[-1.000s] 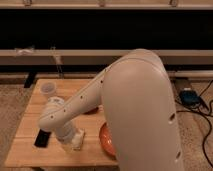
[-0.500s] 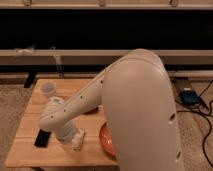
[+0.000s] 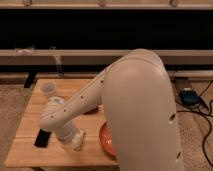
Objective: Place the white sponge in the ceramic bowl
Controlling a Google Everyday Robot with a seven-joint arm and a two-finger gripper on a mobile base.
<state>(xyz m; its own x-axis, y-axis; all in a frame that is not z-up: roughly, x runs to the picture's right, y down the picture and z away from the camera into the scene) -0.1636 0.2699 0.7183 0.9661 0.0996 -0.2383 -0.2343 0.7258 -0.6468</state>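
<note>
The white sponge (image 3: pixel 79 139) lies flat on the wooden table (image 3: pixel 35 107), near its front edge. My gripper (image 3: pixel 71 140) is down at the sponge, right beside or over its left part. The ceramic bowl (image 3: pixel 104 139) is orange-red and sits just right of the sponge; my arm hides most of it.
A black phone (image 3: pixel 42 138) lies at the table's front left. A small white cup (image 3: pixel 49 89) stands at the back left. A dark round thing (image 3: pixel 91 110) shows under my arm. A blue device with cables (image 3: pixel 190 97) lies on the floor at right.
</note>
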